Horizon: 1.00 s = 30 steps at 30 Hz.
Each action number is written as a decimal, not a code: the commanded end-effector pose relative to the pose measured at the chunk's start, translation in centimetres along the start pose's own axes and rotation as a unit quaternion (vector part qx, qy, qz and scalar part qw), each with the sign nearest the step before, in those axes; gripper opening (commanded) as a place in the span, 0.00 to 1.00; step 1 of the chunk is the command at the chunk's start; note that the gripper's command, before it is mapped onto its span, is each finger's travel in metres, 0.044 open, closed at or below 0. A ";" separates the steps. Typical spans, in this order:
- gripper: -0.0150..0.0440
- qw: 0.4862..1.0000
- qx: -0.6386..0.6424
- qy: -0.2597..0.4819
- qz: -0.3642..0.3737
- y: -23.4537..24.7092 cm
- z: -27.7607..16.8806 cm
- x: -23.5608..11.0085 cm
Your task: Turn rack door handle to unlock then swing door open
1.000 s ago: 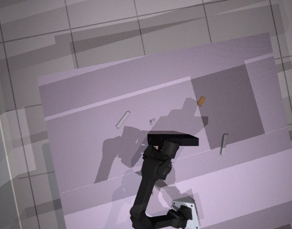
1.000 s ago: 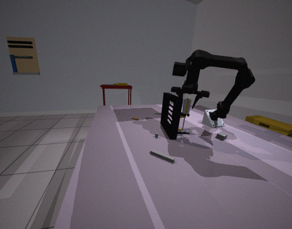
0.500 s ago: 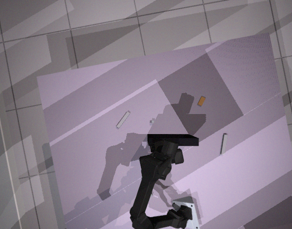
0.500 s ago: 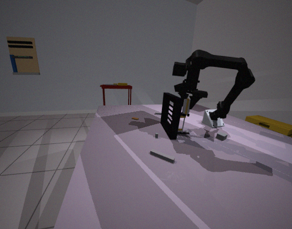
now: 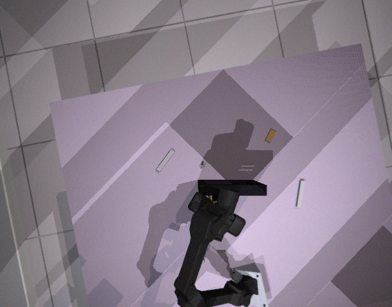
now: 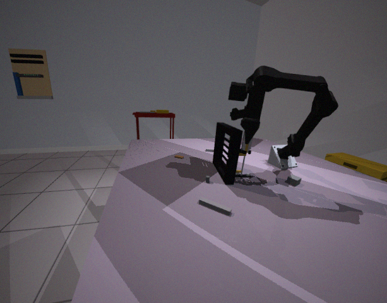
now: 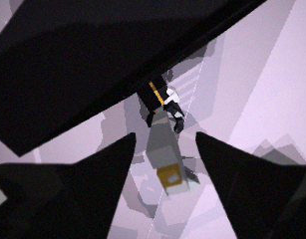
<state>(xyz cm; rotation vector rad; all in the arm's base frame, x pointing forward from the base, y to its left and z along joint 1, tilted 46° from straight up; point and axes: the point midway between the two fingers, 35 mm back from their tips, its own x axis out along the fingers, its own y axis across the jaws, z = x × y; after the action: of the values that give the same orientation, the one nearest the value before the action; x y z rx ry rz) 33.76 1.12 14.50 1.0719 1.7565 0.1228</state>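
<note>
The black rack frame with its slotted door point(image 5: 255, 188) point(image 6: 234, 160) point(image 7: 68, 65) stands upright on the table; no door panel is seen swung out of it. The slim upright handle point(image 6: 244, 163) point(image 7: 161, 144) is grey with a yellow-orange patch near its top, on the arm's side of the door. My gripper point(image 6: 246, 144) point(image 7: 164, 136) is open and points down over the handle. In the wrist view the handle shows between the two fingers, with a gap on each side. In the top view the arm hides the gripper. The handle's exact turn is unclear.
A pale bar point(image 5: 165, 160) point(image 6: 214, 207) and a small grey piece point(image 5: 204, 163) point(image 6: 208, 179) lie beyond the rack. Another pale bar point(image 5: 300, 193) lies right, an orange block point(image 5: 270, 135) point(image 6: 178, 156) farther back. A grey block point(image 6: 293, 180) lies near the arm's base.
</note>
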 end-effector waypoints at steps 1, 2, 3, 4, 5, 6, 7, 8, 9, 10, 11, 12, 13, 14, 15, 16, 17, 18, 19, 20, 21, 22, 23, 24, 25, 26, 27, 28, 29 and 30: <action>0.74 0.995 0.102 -0.001 -0.003 -0.1 0.0 0.0; 0.74 0.992 0.126 -0.001 -0.003 -0.1 0.0 0.0; 0.74 0.989 0.151 -0.001 -0.003 -0.1 0.0 0.0; 0.74 0.984 0.176 -0.001 -0.003 -0.1 0.0 0.0; 0.74 0.980 0.200 -0.001 -0.003 -0.1 0.0 0.0; 0.74 0.974 0.224 -0.001 -0.003 -0.1 0.0 0.0; 0.74 0.969 0.249 -0.002 -0.003 -0.1 0.0 0.0; 0.74 0.962 0.273 -0.002 -0.003 -0.1 0.0 0.0; 0.74 0.955 0.297 -0.002 -0.003 -0.1 0.0 0.0; 0.74 0.947 0.320 -0.002 -0.003 -0.1 0.0 0.0; 0.74 0.939 0.344 -0.002 -0.003 -0.1 0.0 0.0; 0.74 0.930 0.367 -0.002 -0.003 -0.1 0.0 0.0; 0.74 0.921 0.390 -0.002 -0.003 -0.1 0.0 0.0; 0.74 0.911 0.413 -0.002 -0.003 -0.1 0.0 0.0; 0.74 0.900 0.435 -0.002 -0.003 -0.1 0.0 0.0; 0.74 0.889 0.458 -0.002 -0.003 -0.1 0.0 0.0; 0.74 0.877 0.480 -0.003 -0.003 -0.1 0.0 0.0; 0.74 0.865 0.501 -0.003 -0.003 -0.1 0.0 0.0; 0.74 0.852 0.523 -0.003 -0.003 -0.1 0.0 0.0; 0.74 0.841 0.540 -0.003 -0.003 -0.1 0.0 0.0; 0.74 0.835 0.551 -0.003 -0.003 -0.1 0.0 0.0; 0.74 0.832 0.554 -0.003 -0.003 -0.1 0.0 0.0; 0.74 0.832 0.554 -0.003 -0.003 -0.1 0.0 0.0; 0.74 0.832 0.554 -0.003 -0.003 -0.1 0.0 0.0; 0.74 0.832 0.554 -0.003 -0.003 -0.1 0.0 0.0; 0.74 0.832 0.554 -0.003 -0.003 -0.1 0.0 0.0; 0.74 0.832 0.554 -0.003 -0.003 -0.1 0.0 0.0; 0.74 0.832 0.554 -0.003 -0.003 -0.1 0.0 0.0; 0.69 0.832 0.554 -0.003 -0.003 -0.1 0.0 0.0; 0.65 0.832 0.554 -0.003 -0.003 -0.1 0.0 0.0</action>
<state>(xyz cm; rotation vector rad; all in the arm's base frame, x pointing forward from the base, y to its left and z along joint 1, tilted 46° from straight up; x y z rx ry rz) 33.76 1.08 14.50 1.8428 1.7992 -1.0068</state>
